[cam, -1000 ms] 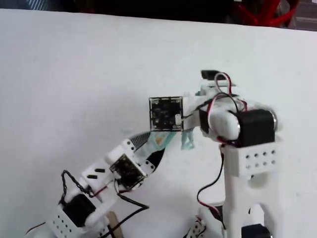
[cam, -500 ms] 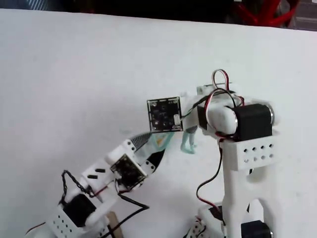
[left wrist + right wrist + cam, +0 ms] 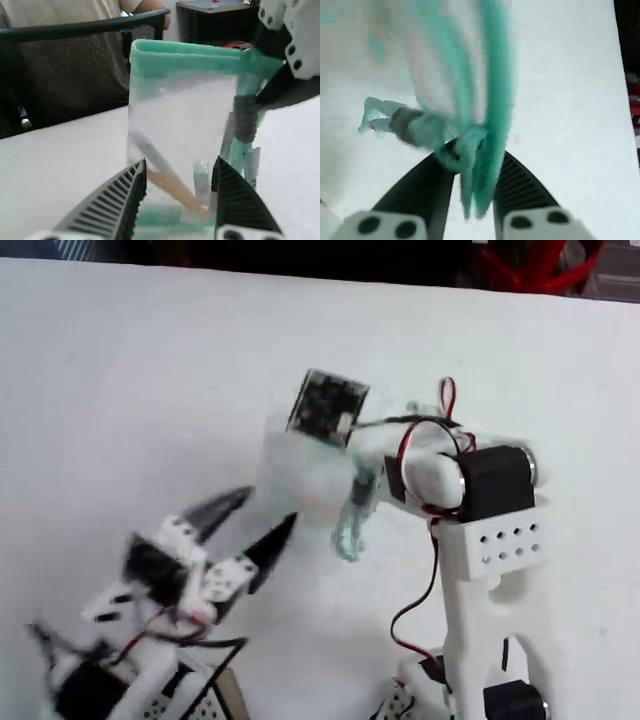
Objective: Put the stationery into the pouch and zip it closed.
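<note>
A translucent pouch (image 3: pixel 295 465) with teal edging hangs upright above the white table. My right gripper (image 3: pixel 475 155) is shut on the pouch's teal edge (image 3: pixel 487 75) at an upper corner. A teal pull strap (image 3: pixel 350 530) dangles below that corner. In the left wrist view the pouch (image 3: pixel 180 115) holds a pencil (image 3: pixel 170 182) and a pale stick-like item (image 3: pixel 201 175) near its bottom. My left gripper (image 3: pixel 272 504) stands open a little short of the pouch, its black fingers (image 3: pixel 125 190) spread to either side of the lower edge without touching it.
The white table (image 3: pixel 120 370) spreads wide to the left and the back. The right arm's white base (image 3: pixel 490 580) stands at the front right. A black chair (image 3: pixel 65 75) sits beyond the table's far edge. Red parts (image 3: pixel 530 265) lie at the back right.
My left gripper has let go of the pouch, opened, and drawn back toward the front left. The right arm has swung the pouch up and to the left, so it now hangs free.
</note>
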`<state>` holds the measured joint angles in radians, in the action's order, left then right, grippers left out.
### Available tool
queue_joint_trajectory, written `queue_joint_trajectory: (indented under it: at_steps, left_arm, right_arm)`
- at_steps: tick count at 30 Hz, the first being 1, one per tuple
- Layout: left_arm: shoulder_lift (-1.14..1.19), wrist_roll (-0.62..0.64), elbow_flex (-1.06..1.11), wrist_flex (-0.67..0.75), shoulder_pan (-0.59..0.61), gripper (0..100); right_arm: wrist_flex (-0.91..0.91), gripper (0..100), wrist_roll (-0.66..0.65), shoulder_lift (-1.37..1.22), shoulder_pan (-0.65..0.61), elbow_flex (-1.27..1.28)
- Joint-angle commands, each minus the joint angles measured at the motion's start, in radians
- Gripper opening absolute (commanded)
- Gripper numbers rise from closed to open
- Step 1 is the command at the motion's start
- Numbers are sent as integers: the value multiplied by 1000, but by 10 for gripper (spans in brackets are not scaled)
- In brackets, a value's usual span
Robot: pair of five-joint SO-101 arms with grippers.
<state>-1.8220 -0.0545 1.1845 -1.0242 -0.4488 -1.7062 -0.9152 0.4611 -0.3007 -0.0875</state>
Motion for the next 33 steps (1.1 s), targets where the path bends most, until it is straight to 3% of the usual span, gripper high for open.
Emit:
queue_joint_trajectory:
  at_steps: [1,4,8,13,17,23,33]
  left_arm:
    - [-1,11,-141,-57,33,230]
    - [1,11,-164,-52,33,230]
    - [2,11,-147,-6,-10,229]
    - [2,-20,-14,123,-77,225]
    - [2,-107,94,255,-39,210]
    - [1,-117,215,390,51,215]
    - [1,-117,250,410,56,215]
  right_arm:
    - [1,19,196,10,-13,-37]
    - [1,19,311,8,-48,-34]
    - [-1,19,367,8,-166,-31]
    - [36,19,479,5,-237,-28]
    - [74,19,483,13,-242,48]
    - [213,19,485,90,-243,264]
    - [321,19,485,283,-275,451]
